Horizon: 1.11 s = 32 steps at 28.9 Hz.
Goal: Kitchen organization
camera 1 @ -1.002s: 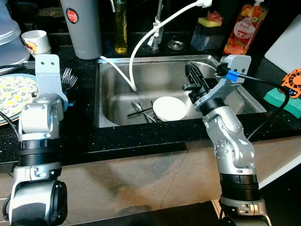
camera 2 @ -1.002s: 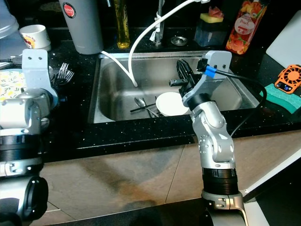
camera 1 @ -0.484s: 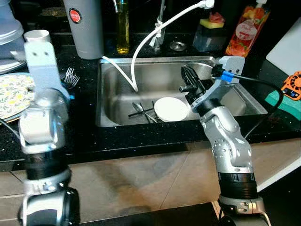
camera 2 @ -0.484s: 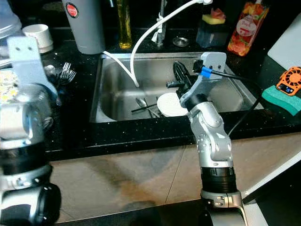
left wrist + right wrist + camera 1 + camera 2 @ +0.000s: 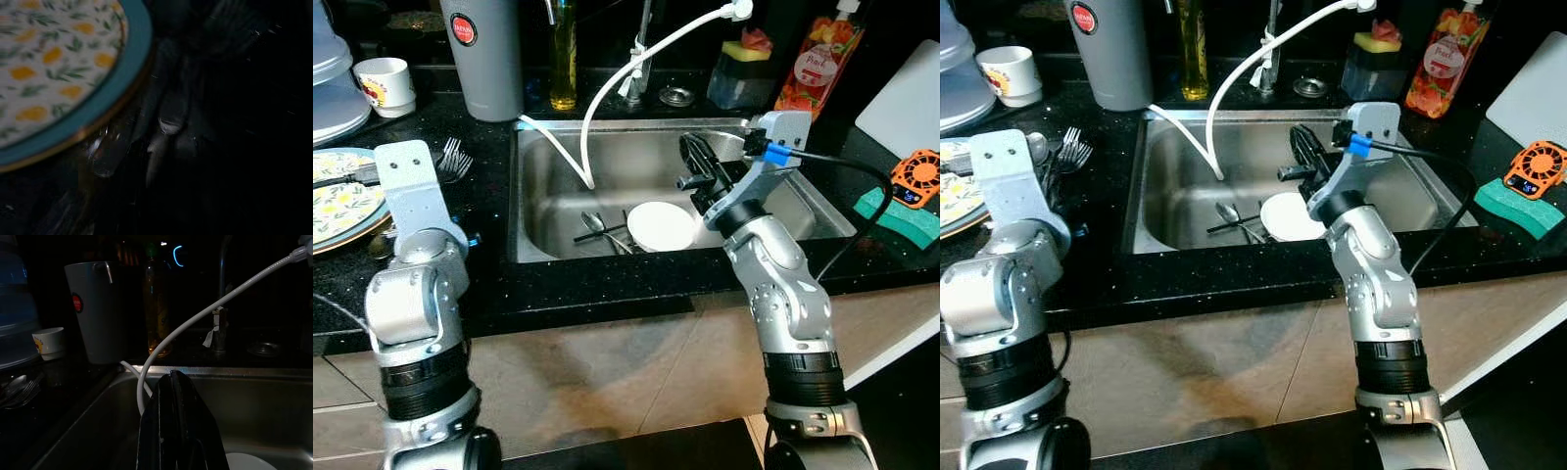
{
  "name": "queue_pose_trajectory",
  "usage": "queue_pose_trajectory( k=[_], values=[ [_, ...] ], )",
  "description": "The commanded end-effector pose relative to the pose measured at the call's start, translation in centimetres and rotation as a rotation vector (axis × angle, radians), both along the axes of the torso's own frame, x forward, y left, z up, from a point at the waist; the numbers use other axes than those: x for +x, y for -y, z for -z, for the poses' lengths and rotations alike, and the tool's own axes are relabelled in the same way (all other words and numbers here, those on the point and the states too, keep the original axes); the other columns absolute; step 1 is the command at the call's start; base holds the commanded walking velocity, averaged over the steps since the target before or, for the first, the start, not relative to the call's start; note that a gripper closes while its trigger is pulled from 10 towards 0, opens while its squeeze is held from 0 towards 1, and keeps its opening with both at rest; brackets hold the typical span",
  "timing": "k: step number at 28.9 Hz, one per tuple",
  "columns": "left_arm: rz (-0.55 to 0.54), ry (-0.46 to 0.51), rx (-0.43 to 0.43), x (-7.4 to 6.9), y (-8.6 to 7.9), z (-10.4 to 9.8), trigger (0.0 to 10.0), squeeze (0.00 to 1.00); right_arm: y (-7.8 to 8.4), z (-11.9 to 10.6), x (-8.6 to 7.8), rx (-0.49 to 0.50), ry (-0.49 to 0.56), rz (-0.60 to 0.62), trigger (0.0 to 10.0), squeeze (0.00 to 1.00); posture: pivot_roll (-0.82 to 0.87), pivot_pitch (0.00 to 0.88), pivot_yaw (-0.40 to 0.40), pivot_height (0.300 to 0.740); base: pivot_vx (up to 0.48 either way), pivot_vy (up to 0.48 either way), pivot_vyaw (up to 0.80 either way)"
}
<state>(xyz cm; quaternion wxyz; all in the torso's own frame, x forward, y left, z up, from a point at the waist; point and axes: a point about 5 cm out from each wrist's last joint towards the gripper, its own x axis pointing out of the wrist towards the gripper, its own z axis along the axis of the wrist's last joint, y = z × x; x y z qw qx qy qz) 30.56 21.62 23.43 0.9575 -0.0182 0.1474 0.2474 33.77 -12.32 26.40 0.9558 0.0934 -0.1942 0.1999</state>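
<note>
Nearest to me, the left arm is sinking back over the bench edge; half a second ago its wrist plate was raised as high as the white cup (image 5: 385, 84), and now it is sitting lower, beside the yellow-flowered plate (image 5: 342, 201). Its wrist camera is looking down on that plate's teal rim and on some dim cutlery lying just beside it. I cannot tell whether the left tool is wide or narrow.

Across the front lip of the sink (image 5: 533, 211), the right arm is holding still. The right tool (image 5: 697, 163) is hanging above the basin with its two black fingers (image 5: 177, 431) pressed together, holding nothing, and it is staying near the white bowl (image 5: 661, 225), which is lying on the sink floor next to spoons and chopsticks (image 5: 602, 230).

To my eye this means the plate and cutlery on the bench are what the left arm is working towards, and nothing has been lifted yet.

Further back, forks (image 5: 453, 160) are resting on the bench, a white hose (image 5: 636, 59) is curving down into the basin, and a grey jug (image 5: 478, 54) is standing against the wall.
</note>
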Motion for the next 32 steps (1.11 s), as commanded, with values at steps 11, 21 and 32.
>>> queue_pose_trajectory(
  k=[11, 21, 32],
  values=[
    [0.037, 0.098, 0.032, 0.6, -0.8, -2.0, 10.0, 0.00, 0.3, 0.0, 0.1, 0.009, 0.008, 0.007, 10.0, 0.00, 0.18, 0.034, -0.060, 0.740, 0.000, 0.000, 0.00],
    [-0.006, 0.008, -0.025, -0.3, -0.9, 0.0, 10.0, 0.00, 0.2, 0.0, 0.2, 0.009, 0.006, 0.002, 10.0, 0.00, 0.18, 0.042, -0.066, 0.740, 0.000, 0.000, 0.00],
    [-0.060, -0.029, -0.008, -0.3, -2.8, 0.2, 10.0, 0.00, 0.2, 0.1, 0.3, 0.010, 0.001, 0.006, 10.0, 0.00, 0.18, 0.041, -0.060, 0.740, 0.000, 0.000, 0.00]
  ],
)
